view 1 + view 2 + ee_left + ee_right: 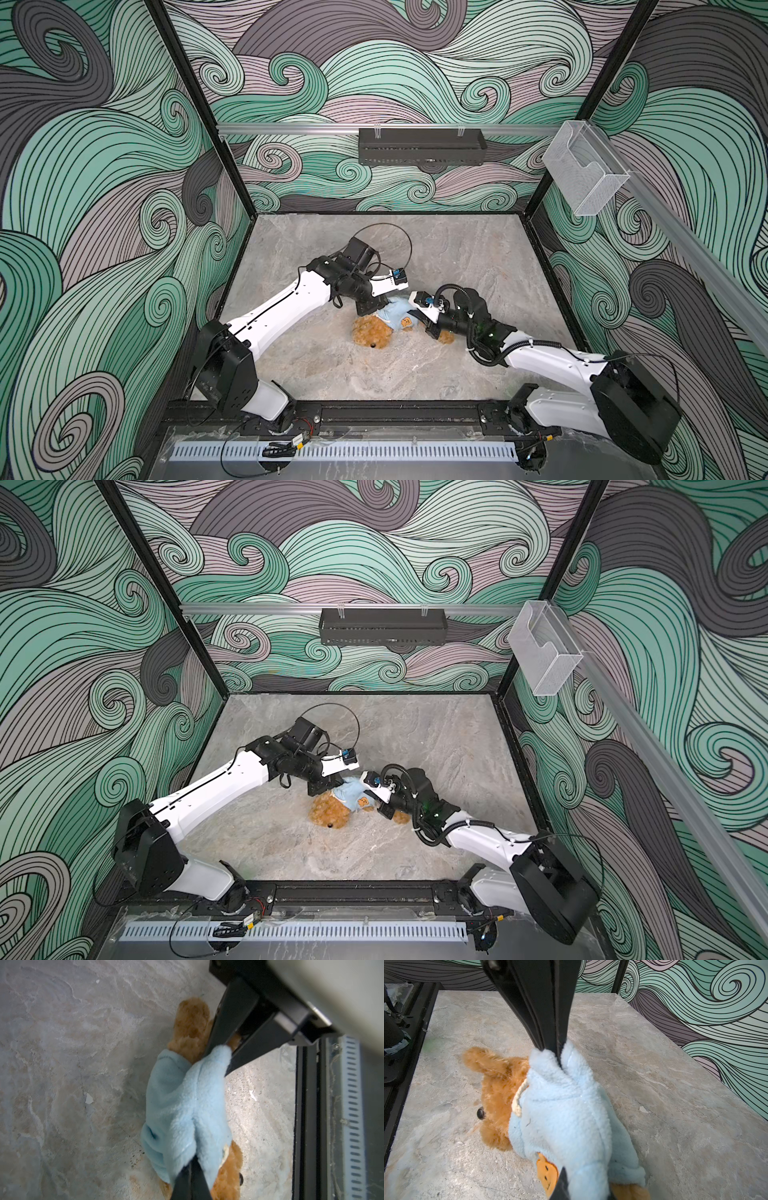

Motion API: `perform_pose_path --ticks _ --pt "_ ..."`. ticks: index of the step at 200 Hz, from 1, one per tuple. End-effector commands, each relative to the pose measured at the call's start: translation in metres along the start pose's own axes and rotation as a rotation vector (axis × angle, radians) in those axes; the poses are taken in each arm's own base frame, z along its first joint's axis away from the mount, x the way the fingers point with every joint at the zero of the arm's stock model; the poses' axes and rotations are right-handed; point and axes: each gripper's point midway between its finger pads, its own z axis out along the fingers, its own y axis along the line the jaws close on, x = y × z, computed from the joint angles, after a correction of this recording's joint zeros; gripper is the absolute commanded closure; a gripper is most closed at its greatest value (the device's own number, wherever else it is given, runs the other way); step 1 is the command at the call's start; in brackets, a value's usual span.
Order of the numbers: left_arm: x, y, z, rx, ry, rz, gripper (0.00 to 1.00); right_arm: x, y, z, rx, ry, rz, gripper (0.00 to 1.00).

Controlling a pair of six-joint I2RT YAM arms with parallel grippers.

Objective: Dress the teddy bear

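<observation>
The teddy bear (373,332) (330,813) lies on its side mid-table, golden-brown head toward the left. A light-blue fleece garment (394,319) (564,1118) with an orange bear patch covers its torso. My left gripper (371,309) (192,1172) is shut on a fold of the garment at the neck end, above the bear's head (228,1178). My right gripper (422,322) (586,1192) is shut on the garment's hem end, near the bear's legs (192,1020). The cloth is stretched taut between the two grippers. One bear eye (480,1113) shows.
The grey stone-patterned table (457,257) is walled by patterned panels. A black wire basket (422,146) hangs on the back rail and a white wire-mesh holder (586,174) on the right rail. A black frame (395,411) runs along the front edge.
</observation>
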Motion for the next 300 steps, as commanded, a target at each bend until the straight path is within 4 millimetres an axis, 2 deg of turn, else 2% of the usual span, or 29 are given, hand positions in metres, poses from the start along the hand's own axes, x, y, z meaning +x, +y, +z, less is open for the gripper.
perform_pose_path --ticks 1,21,39,81,125,171,219,263,300 --pt "-0.031 -0.019 -0.01 0.106 -0.122 0.001 0.95 -0.009 -0.001 -0.003 0.013 -0.035 -0.018 0.89" --pt "-0.038 -0.022 -0.009 0.142 -0.157 -0.012 0.94 -0.009 -0.002 -0.003 0.016 -0.036 -0.013 0.89" --pt "-0.037 -0.02 -0.007 0.141 -0.145 -0.018 0.94 -0.009 -0.002 -0.004 0.02 -0.038 -0.013 0.89" --pt "-0.017 0.004 -0.002 0.009 -0.025 -0.045 0.95 -0.008 -0.003 -0.005 0.029 -0.035 -0.013 0.89" --pt "-0.002 -0.001 -0.008 0.013 0.058 -0.056 0.95 -0.007 -0.004 -0.006 0.036 -0.033 -0.014 0.9" --pt "-0.011 -0.01 0.005 0.1 -0.002 -0.047 0.94 -0.012 -0.006 -0.006 0.044 -0.051 -0.005 0.9" --pt "-0.027 -0.001 0.014 0.1 -0.063 -0.075 0.91 -0.026 -0.005 -0.008 0.037 -0.135 0.056 0.91" --pt "-0.043 0.006 0.004 0.066 -0.124 -0.111 0.85 -0.024 -0.002 -0.006 0.024 -0.135 0.055 0.9" --pt "-0.044 -0.004 0.006 0.121 -0.147 -0.083 0.77 -0.025 -0.003 -0.005 0.024 -0.131 0.046 0.9"
